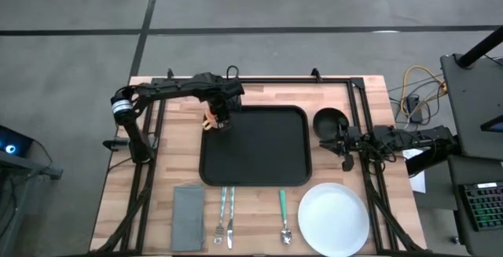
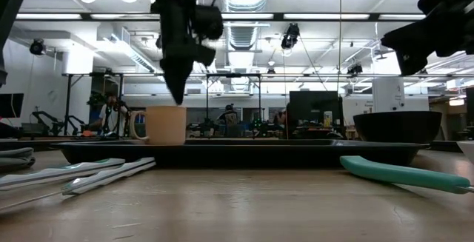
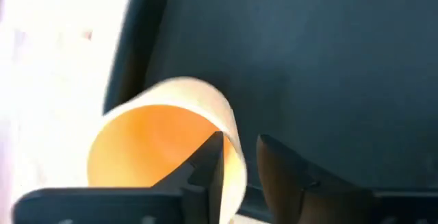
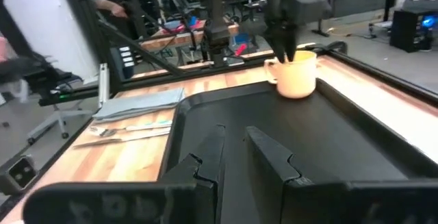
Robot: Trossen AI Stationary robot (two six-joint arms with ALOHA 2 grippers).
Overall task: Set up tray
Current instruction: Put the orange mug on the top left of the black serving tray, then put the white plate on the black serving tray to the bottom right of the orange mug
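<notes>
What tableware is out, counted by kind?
Tray: 1
Cup: 1
Bowl: 1
Plate: 1
Napkin: 1
Cutlery: 3, namely fork, knife, green spoon
Total: 8

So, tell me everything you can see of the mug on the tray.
The mug is pale cream outside, orange inside, with one loop handle, and looks ceramic. It stands upright and empty in a corner of the black tray, on the far side from the cutlery. The left tool reaches down over its rim, one finger inside and one outside.
</notes>
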